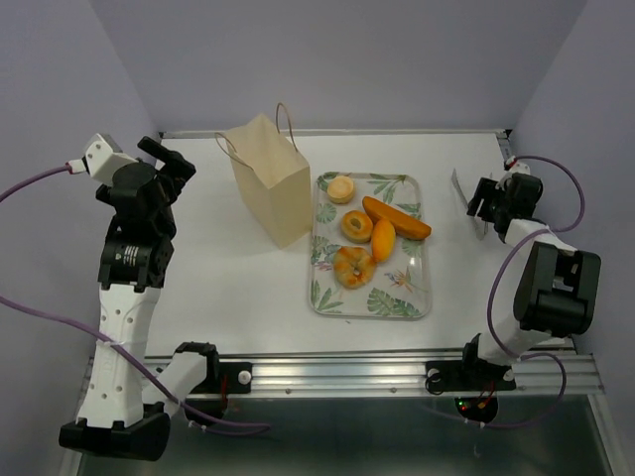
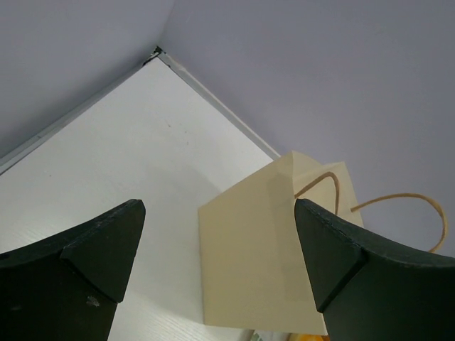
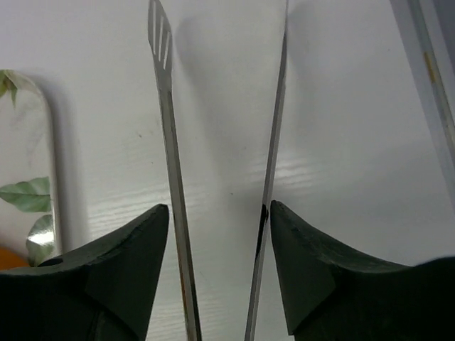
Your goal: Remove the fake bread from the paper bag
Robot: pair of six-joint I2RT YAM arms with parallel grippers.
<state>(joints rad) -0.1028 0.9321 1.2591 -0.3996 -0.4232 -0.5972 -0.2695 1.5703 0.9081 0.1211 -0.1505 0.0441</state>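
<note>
The paper bag [image 1: 273, 193] stands upright left of the leaf-patterned tray [image 1: 369, 307]; its handles stick up. All the fake bread lies on the tray: a pale round bun [image 1: 341, 188], a long loaf [image 1: 397, 218], a ring bun [image 1: 357, 226], an oval roll [image 1: 383, 240] and a second ring bun [image 1: 353, 266]. My left gripper [image 1: 177, 164] is open and empty, raised left of the bag. In the left wrist view the bag [image 2: 263, 256] shows between the spread fingers of that gripper [image 2: 219, 207]. My right gripper [image 1: 483, 206] holds metal tongs [image 3: 165, 128] right of the tray.
The tongs [image 1: 459, 186] point toward the back of the table. The tray's edge [image 3: 43, 192] shows at the left of the right wrist view. Walls enclose the table at the back and sides. A metal rail [image 1: 397, 372] runs along the near edge.
</note>
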